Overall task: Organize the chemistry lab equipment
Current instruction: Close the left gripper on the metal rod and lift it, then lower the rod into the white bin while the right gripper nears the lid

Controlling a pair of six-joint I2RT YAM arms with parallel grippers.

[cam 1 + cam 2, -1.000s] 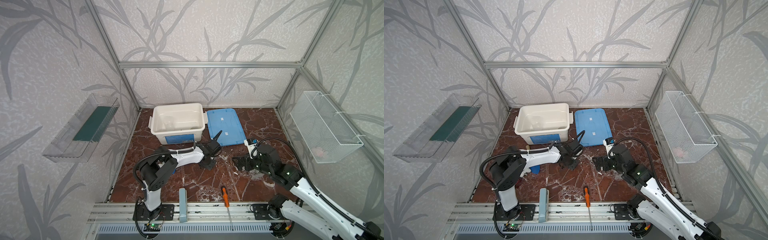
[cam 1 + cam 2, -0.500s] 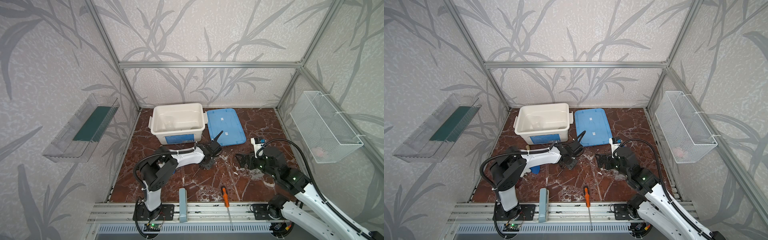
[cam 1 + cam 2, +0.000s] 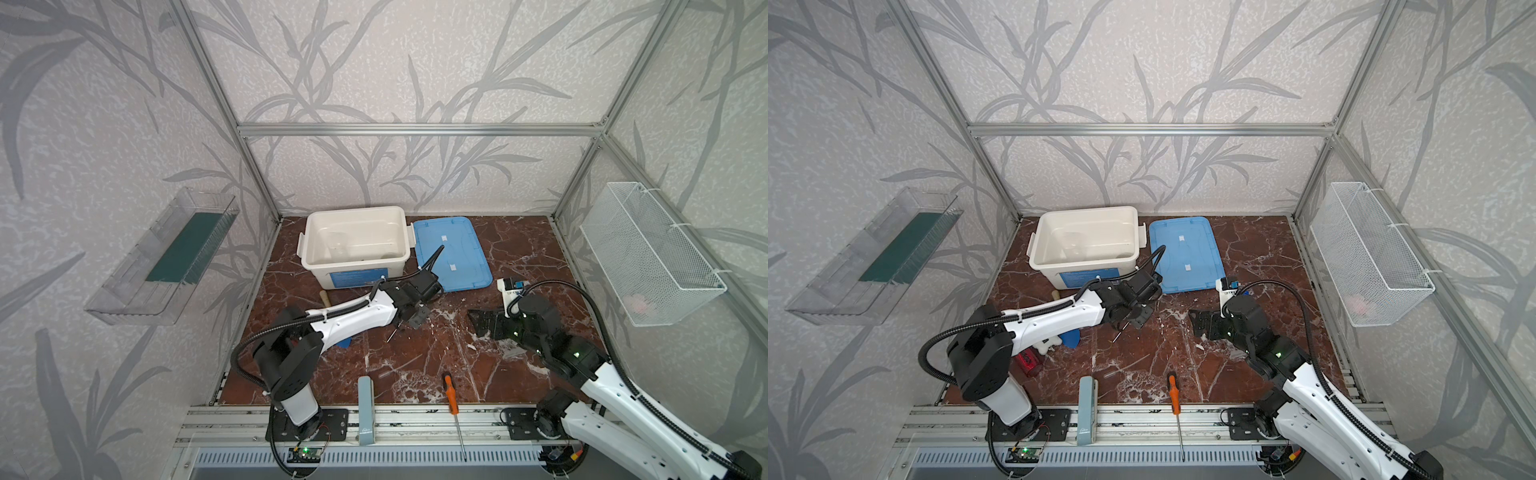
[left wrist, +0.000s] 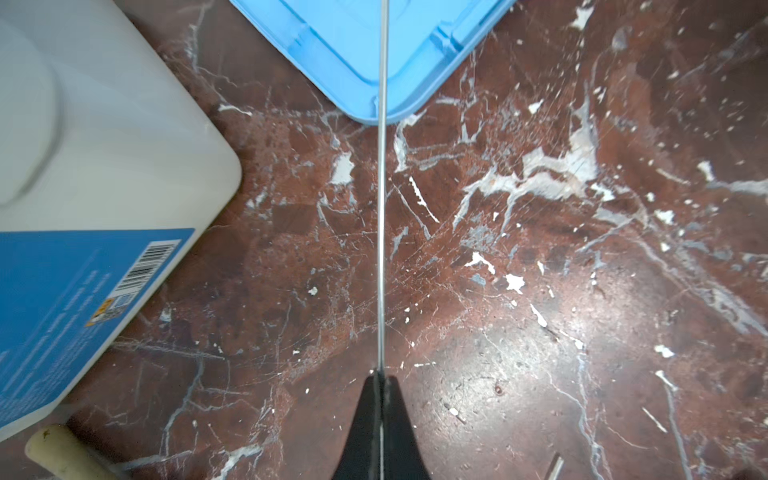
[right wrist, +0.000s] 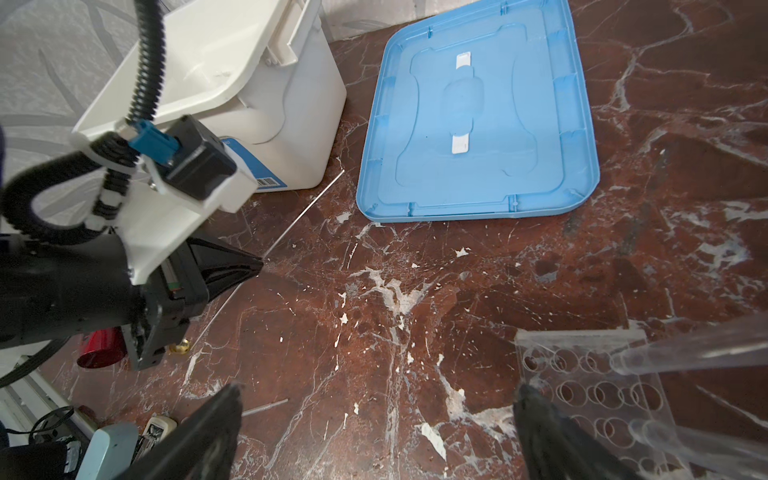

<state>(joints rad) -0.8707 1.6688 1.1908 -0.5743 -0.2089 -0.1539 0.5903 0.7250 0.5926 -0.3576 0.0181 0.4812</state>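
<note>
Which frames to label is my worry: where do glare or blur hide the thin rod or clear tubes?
Left wrist view: thin rod crisp, bright glare patch on the marble tabletop. Right wrist view: clear tubes soft, out of focus. In both top views: rod a faint sliver.

A white bin (image 3: 316, 272) with a blue label (image 3: 357, 279), a pale blue lid (image 3: 451, 253) and an orange-handled screwdriver (image 3: 451, 395) on the white-veined red-brown marble surface (image 3: 415, 353).

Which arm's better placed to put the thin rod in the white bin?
Left. The left gripper is shut on the thin rod beside the white bin; the right gripper is open by the tube rack.
</note>
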